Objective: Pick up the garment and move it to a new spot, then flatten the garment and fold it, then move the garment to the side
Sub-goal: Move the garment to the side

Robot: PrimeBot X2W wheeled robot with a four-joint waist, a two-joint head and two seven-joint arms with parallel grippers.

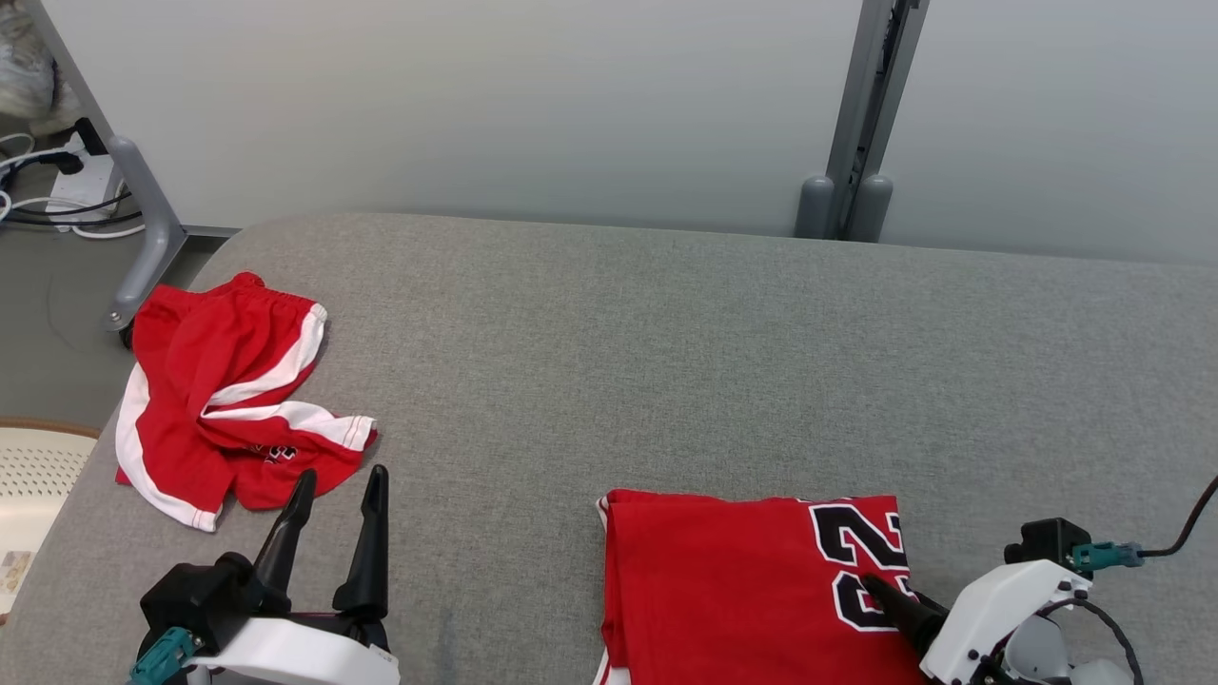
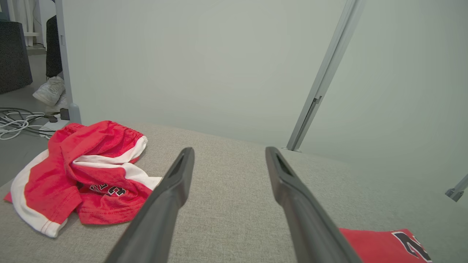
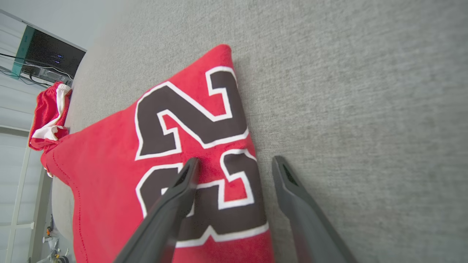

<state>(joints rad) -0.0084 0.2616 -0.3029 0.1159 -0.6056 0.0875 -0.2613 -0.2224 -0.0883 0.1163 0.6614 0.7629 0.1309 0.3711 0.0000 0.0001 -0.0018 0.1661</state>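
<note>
Garment: folded red jersey, lying flat on the grey cloth bench, under and ahead of the right claw.
Writing on jersey: large black numerals edged in white. A "2" reads plainly just ahead of the claw's tips. The second digit is partly covered by one finger, so I cannot read it for certain.
Right claw: fingers spread apart, gripping nothing. One finger is over the second digit, the other over bare bench just beside the jersey's edge.
Left claw: fingers spread apart, empty, above bare bench.
Red shorts: crumpled, with white side stripes, just ahead and to the left of the left claw, well apart from the jersey.
Writing on shorts: small black numerals edged in white, too creased to read.
</note>
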